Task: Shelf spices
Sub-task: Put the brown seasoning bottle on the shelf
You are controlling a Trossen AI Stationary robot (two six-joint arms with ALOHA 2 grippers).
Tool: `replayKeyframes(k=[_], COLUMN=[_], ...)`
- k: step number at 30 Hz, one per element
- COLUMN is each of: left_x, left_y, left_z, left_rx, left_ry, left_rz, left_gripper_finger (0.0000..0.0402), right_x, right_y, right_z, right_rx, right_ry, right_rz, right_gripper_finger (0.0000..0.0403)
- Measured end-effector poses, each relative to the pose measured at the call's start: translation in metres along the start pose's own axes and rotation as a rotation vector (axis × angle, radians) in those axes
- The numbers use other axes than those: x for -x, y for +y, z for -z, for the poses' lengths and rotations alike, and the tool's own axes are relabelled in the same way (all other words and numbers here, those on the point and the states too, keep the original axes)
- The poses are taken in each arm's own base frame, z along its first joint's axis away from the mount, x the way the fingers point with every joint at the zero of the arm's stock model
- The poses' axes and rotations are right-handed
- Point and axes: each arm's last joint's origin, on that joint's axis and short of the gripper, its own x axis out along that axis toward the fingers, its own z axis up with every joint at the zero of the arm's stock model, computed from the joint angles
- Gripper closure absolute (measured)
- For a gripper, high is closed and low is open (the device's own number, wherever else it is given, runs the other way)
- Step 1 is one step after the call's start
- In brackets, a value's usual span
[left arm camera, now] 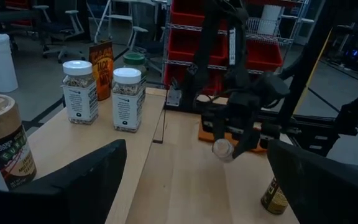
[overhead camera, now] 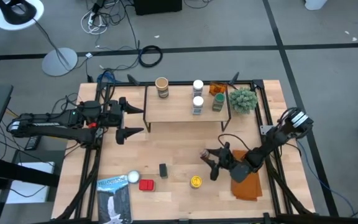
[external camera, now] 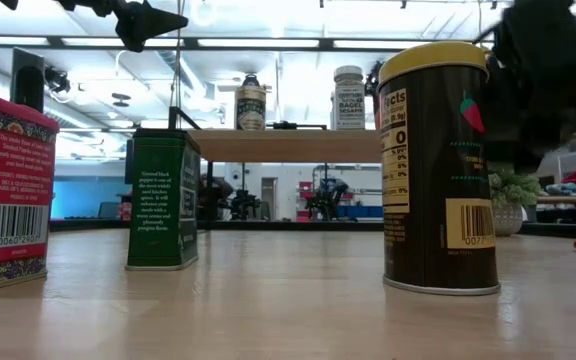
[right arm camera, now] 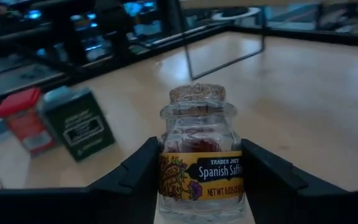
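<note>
The shelf (overhead camera: 185, 107) stands at the table's far middle and carries a tan-lidded jar (overhead camera: 161, 87), two white-lidded jars (overhead camera: 197, 93), an orange packet (overhead camera: 217, 88) and a green-lidded jar (overhead camera: 219, 103). My right gripper (overhead camera: 211, 163) is shut on a small glass saffron jar (right arm camera: 199, 155) with a cork stopper, in front of the shelf. A green tin (overhead camera: 163, 170), a yellow-lidded jar (overhead camera: 196, 182), a red tin (overhead camera: 146, 184) and a white-lidded jar (overhead camera: 133, 178) stand on the near table. My left gripper (overhead camera: 140, 120) waits open beside the shelf's left end. My right gripper pinches the saffron jar's glass body at its label (right arm camera: 166, 167) between the two fingers (right arm camera: 135, 177), one on each side. The fingers reach in roughly level from the table's right side. The cork (right arm camera: 197, 93) stands clear above the fingers; the jar's base shows below the label.
A small potted plant (overhead camera: 243, 99) stands by the shelf's right end. An orange cloth (overhead camera: 248, 185) lies under my right arm, and a blue-and-white booklet (overhead camera: 114, 200) lies at the near left. Black frame rails (overhead camera: 272, 149) run along the table's sides.
</note>
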Motion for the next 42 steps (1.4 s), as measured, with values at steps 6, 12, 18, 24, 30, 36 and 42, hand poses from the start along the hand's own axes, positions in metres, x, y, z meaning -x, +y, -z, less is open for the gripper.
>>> replayKeyframes(k=[6, 12, 18, 24, 30, 36, 42], left_x=[0.0, 0.0, 0.0, 0.0, 0.0, 0.0, 0.0], left_y=[0.0, 0.0, 0.0, 0.0, 0.0, 0.0, 0.0], left_z=[0.0, 0.0, 0.0, 0.0, 0.0, 0.0, 0.0], left_rx=[0.0, 0.0, 0.0, 0.0, 0.0, 0.0, 0.0], left_ry=[0.0, 0.0, 0.0, 0.0, 0.0, 0.0, 0.0], left_rz=[0.0, 0.0, 0.0, 0.0, 0.0, 0.0, 0.0], left_gripper_finger=[0.0006, 0.0006, 0.0006, 0.0006, 0.0006, 0.0006, 0.0006], right_x=[-0.008, -0.01, -0.01, -0.01, -0.007, -0.007, -0.031], right_y=[-0.002, -0.003, -0.004, -0.003, 0.003, 0.007, 0.012], right_z=[0.021, 0.03, 0.031, 0.031, 0.012, -0.027, -0.069], right_rx=[0.017, 0.035, -0.02, -0.02, -0.026, 0.032, 0.222], right_ry=[0.038, 0.062, 0.063, 0.079, 0.064, 0.101, 0.457], right_rz=[-0.082, -0.099, -0.093, -0.115, -0.177, -0.299, -0.251], right_gripper_finger=[0.0221, 0.0216, 0.0101, 0.0113, 0.0166, 0.0224, 0.0273])
